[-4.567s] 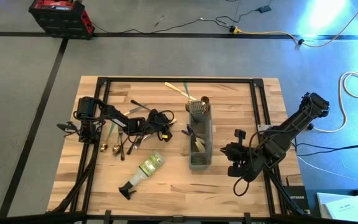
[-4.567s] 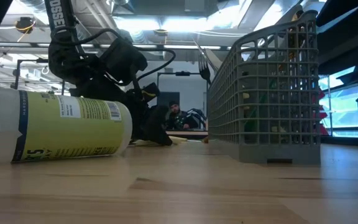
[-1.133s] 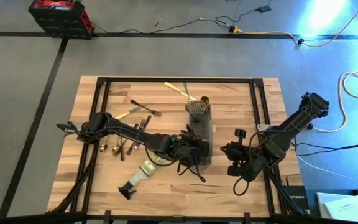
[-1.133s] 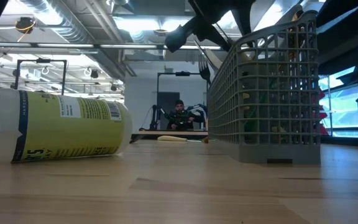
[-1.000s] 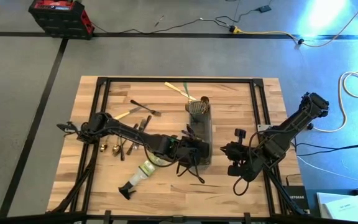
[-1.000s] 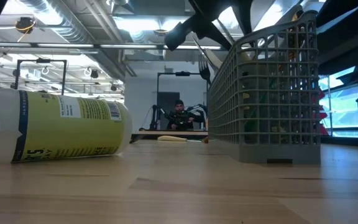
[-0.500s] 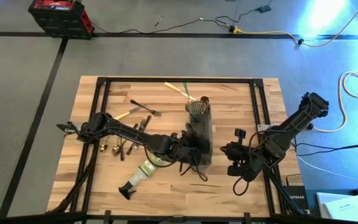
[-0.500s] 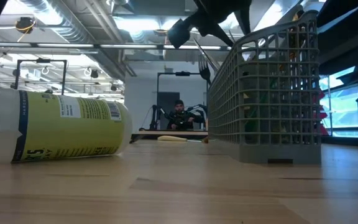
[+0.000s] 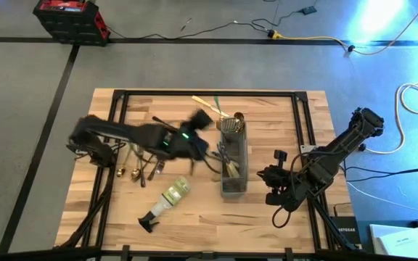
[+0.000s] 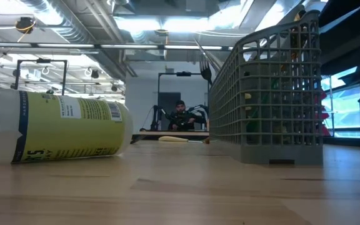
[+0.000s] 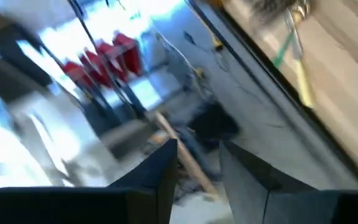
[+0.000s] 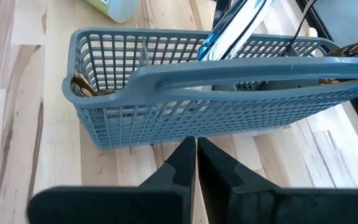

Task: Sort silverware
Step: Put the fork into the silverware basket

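While the right tool (image 12: 196, 149) sits closed, a fork (image 10: 205, 70) stands tines-up in the caddy (image 10: 274, 100) — left tool (image 11: 198, 148) grip unclear

Two dark fingers (image 11: 166, 171) of the left gripper (image 11: 199, 165) stick up from the bottom of the picture. There is a small gap between them. A thin, light-colored stick shape (image 11: 182, 155) runs through that gap, but everything is too blurry to tell what it is or whether the fingers touch it. Past the fingers lies a wooden table (image 11: 347, 81) with a dark edge. On it rests a piece of silverware (image 11: 297, 68) with a pale handle. Farther off are red boxes (image 11: 107, 59) on a gray floor.
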### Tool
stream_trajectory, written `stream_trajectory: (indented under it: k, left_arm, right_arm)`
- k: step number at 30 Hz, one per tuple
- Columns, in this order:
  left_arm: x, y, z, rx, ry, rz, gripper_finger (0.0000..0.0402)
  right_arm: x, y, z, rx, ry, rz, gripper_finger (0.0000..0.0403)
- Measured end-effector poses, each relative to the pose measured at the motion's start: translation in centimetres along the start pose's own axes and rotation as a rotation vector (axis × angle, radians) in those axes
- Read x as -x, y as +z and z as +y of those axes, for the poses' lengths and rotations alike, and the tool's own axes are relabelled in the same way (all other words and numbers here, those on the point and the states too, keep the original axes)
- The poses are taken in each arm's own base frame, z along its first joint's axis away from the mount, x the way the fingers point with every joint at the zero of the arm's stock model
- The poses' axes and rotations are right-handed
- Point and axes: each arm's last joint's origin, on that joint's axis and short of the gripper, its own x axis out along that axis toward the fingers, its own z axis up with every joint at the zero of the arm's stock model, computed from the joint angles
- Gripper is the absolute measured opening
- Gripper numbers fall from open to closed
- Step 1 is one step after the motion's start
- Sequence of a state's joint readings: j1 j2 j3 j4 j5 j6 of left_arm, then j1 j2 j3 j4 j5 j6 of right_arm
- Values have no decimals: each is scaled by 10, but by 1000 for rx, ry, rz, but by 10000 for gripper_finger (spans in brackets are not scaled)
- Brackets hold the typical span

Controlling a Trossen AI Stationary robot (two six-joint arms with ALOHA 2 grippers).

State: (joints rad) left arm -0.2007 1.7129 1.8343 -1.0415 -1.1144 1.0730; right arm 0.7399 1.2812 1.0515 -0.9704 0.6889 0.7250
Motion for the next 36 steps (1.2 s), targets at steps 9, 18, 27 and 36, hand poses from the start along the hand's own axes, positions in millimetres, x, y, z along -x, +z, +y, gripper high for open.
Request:
stream_trajectory:
  k: [9, 18, 27, 36]
  left_arm:
    - [-12, -103, -12, 708, -431, -41, 105]
    - [-83, -101, -92, 952, -762, 207, 105]
    - [-124, -79, -184, 906, -820, 169, 105]
    - [-152, -94, -185, 746, -752, -29, 105]
  right_arm:
    - [0, 1, 0, -5, -11, -15, 0]
    - [-3, 1, 3, -6, -22, -24, 0]
    - [-17, -4, 14, 75, -61, 27, 0]
    - [-19, -4, 16, 82, -66, 34, 0]
